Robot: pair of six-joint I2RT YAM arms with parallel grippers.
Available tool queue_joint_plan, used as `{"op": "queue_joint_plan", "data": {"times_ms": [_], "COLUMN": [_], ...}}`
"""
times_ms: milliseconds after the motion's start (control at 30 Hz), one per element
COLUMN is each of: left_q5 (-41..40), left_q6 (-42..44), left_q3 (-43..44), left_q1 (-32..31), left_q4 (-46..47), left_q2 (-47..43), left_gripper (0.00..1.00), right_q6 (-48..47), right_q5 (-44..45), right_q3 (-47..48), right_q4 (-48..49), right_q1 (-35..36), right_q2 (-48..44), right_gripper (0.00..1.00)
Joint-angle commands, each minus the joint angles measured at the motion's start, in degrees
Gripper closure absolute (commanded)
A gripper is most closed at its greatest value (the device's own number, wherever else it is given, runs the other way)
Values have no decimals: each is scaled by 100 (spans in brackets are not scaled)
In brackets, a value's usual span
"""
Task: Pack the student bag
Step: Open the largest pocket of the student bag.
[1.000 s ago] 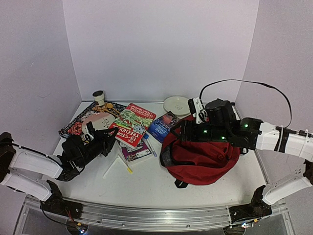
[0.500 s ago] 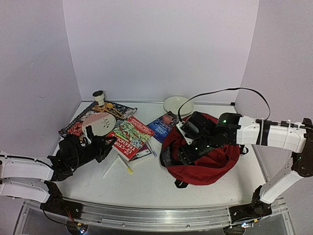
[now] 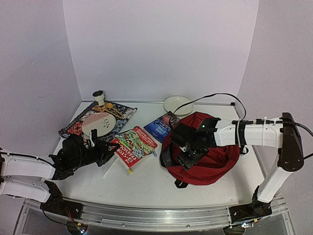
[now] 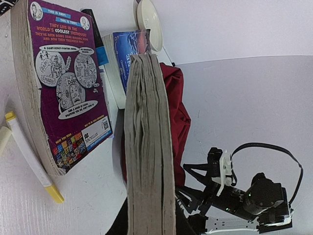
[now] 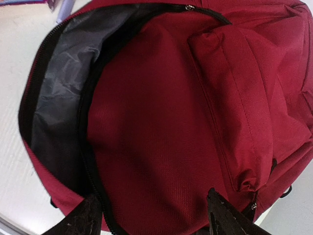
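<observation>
Tabletop (image 3: pixel 146 186), book (image 4: pixel 149 147) edge-on in left-wrist view, student bag (image 5: pixel 161 122) lining (image 5: pixel 58 98) in right

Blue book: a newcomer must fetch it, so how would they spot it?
Find the big red bag on the right. Just off its far-left edge lies the blue book, in front of the white bowl. Its cover is blue, unlike the red-and-green book nearby.

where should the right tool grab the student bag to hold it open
Pinch the student bag by the loose front lip along the black zip, coming down from above with the right tool. The bag lies flat and unzipped, grey lining exposed beside that edge, so it should lift freely.
</observation>
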Motion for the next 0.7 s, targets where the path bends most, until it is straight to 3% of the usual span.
{"op": "queue_joint_plan", "data": {"times_ms": [0, 467, 667], "left_q5": [274, 512, 621], "left_q6": [132, 186, 201], "left_q3": [424, 555, 658], "left_q1": [46, 46, 46], "left_q4": [439, 414, 415], "left_q2": [19, 117, 240], "left_gripper": [100, 100, 100], "right_q6": [-75, -337, -220], "right_q5": [588, 146, 429], "right_q3": [144, -10, -216], "right_q4": [-424, -732, -829], "right_q1": [35, 100, 108], "right_q2": [181, -41, -8], "right_gripper": [27, 24, 21]}}
